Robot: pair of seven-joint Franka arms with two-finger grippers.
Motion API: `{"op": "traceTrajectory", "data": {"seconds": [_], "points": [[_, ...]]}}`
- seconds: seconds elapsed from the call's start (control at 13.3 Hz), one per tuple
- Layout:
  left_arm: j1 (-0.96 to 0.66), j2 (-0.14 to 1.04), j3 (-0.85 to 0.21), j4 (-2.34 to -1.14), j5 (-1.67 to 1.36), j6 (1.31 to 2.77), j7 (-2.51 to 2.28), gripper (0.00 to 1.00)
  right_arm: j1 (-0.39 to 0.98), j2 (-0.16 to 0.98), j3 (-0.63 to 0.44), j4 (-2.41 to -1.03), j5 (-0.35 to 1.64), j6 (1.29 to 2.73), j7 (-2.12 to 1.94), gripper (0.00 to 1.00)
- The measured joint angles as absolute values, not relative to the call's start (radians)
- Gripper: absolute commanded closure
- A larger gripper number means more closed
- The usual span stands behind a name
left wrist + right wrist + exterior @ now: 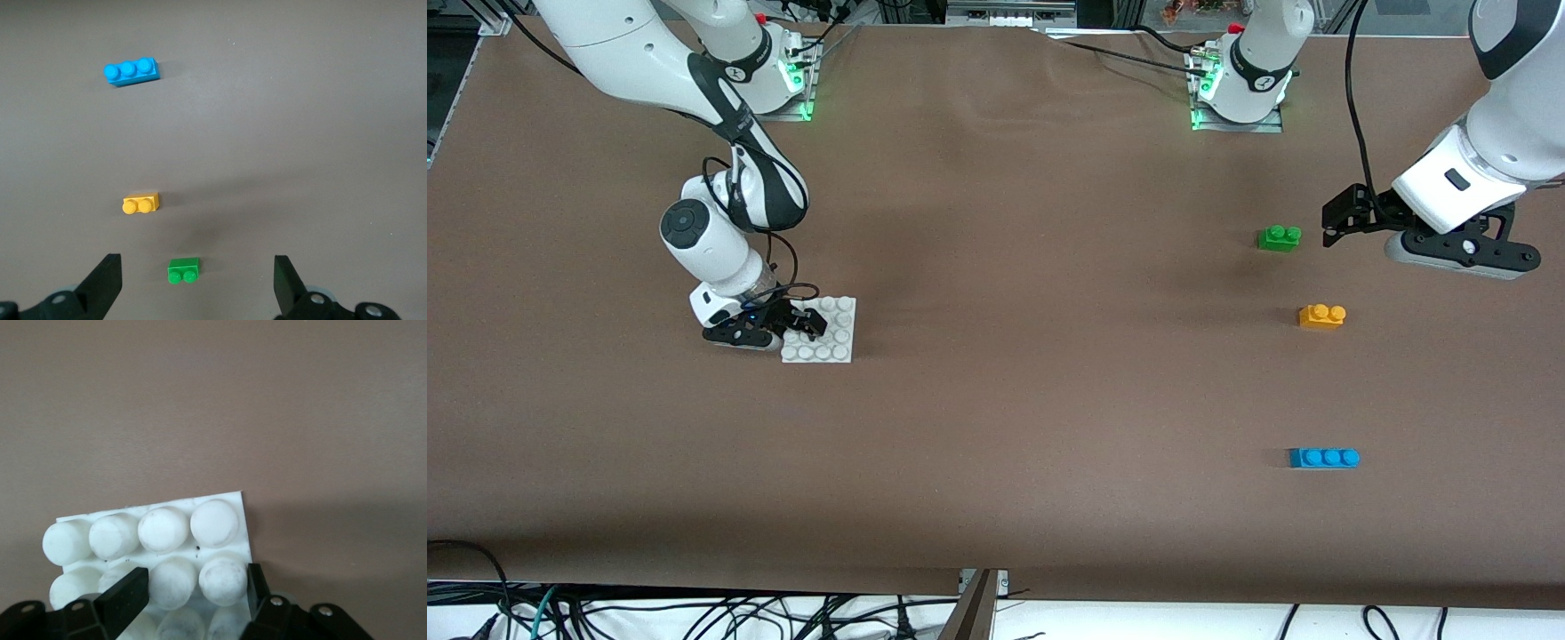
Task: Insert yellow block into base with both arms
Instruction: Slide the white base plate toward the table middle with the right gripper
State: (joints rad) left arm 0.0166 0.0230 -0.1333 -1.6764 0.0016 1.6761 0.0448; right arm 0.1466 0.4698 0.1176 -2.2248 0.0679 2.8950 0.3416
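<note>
The yellow block (1321, 316) lies flat on the brown table toward the left arm's end, studs up; the left wrist view shows it (141, 202) too. The white studded base (838, 354) lies toward the right arm's end. My right gripper (805, 322) is down on the base's edge, shut on two of its studs (195, 577), and the base's rim (227, 499) shows past the fingers. My left gripper (1336, 222) hangs open and empty in the air beside the green brick. Its view looks down on the bricks from above (197, 259).
A green two-stud brick (1279, 236) lies farther from the front camera than the yellow block. A blue three-stud brick (1323, 457) lies nearer to the camera. Both also show in the left wrist view, green (183, 269) and blue (131, 70). Brown cloth covers the table between the two groups.
</note>
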Motion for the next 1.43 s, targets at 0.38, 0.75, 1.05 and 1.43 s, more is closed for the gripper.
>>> {"op": "traceTrajectory", "data": {"seconds": [0.38, 0.75, 1.05, 1.43], "points": [[0.018, 0.023, -0.132, -1.676, 0.002, 1.65, 0.045, 0.0, 0.206, 0.477, 0.119, -2.219, 0.068, 2.915, 0.42, 0.39], [0.018, 0.023, -0.135, -1.672, 0.002, 1.621, 0.045, 0.0, 0.307, 0.511, 0.121, -2.164, 0.068, 2.916, 0.53, 0.38], [0.02, 0.023, -0.133, -1.67, 0.002, 1.605, 0.045, 0.0, 0.374, 0.542, 0.121, -2.114, 0.068, 2.917, 0.603, 0.38], [0.032, 0.023, -0.129, -1.669, 0.002, 1.556, 0.045, 0.0, 0.476, 0.601, 0.109, -2.018, 0.068, 2.918, 0.705, 0.38]]}}
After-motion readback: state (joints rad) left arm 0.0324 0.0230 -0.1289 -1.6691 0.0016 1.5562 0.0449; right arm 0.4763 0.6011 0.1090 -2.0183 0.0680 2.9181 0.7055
